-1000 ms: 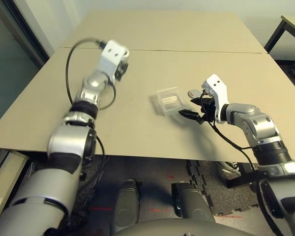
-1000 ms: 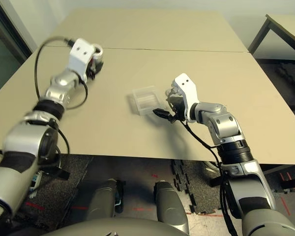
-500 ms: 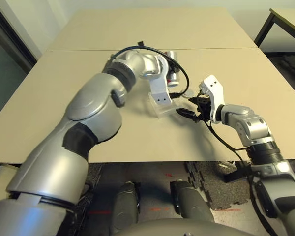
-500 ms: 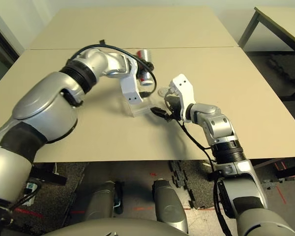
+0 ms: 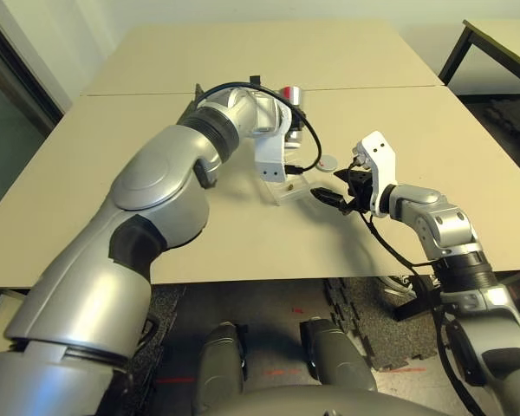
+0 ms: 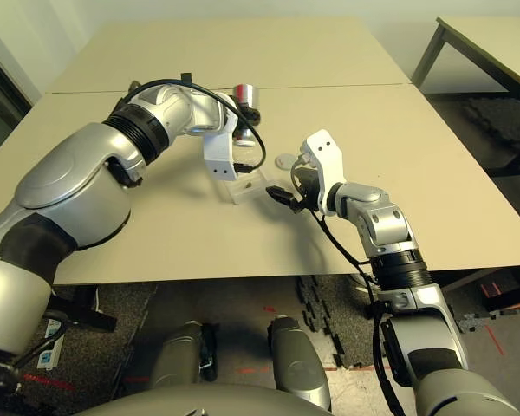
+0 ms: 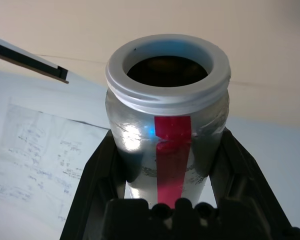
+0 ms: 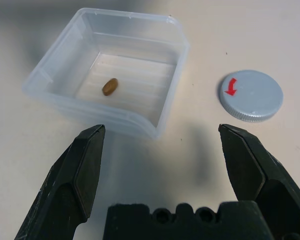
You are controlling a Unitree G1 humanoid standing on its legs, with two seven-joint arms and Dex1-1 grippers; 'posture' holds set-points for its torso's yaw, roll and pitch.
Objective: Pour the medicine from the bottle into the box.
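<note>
L end effector (image 7: 167, 200) clamped on the bottle (image 7: 167, 125): black fingers (image 7: 97, 175) press both sides of the silvery-grey body, red stripe facing the wrist cam, white rim and open mouth tipped toward it. Inside of bottle looks dark; can't tell what's in it. In head views the bottle (image 5: 292, 94) sits at the far end of the L arm, held above the counter (image 5: 113, 173) just past the far side of the box (image 5: 288, 191), base end w/ red stripe visible beyond the white wrist housing. L forearm crosses the middle of the counter and the wrist housing covers part of the box from above.

R end effector (image 8: 160, 150) apart, fingers spread wide, nothing between them, hovering low over the counter just short of the box's near corner. In head views it (image 6: 282, 198) is beside the box's right edge, pointing toward it; can't tell if it touches.

Box (image 8: 155, 60) clear plastic, upright on counter, open top. Medicine (image 8: 109, 86): one small brown pill lying on the box floor, near centre, slightly toward one wall.

Grey round cap (image 8: 251, 95) w/ red arrow lies flat on counter, beside the box, apart from it, on its right side (image 5: 328, 161).

Counter tan, seam running across behind the bottle.
</note>
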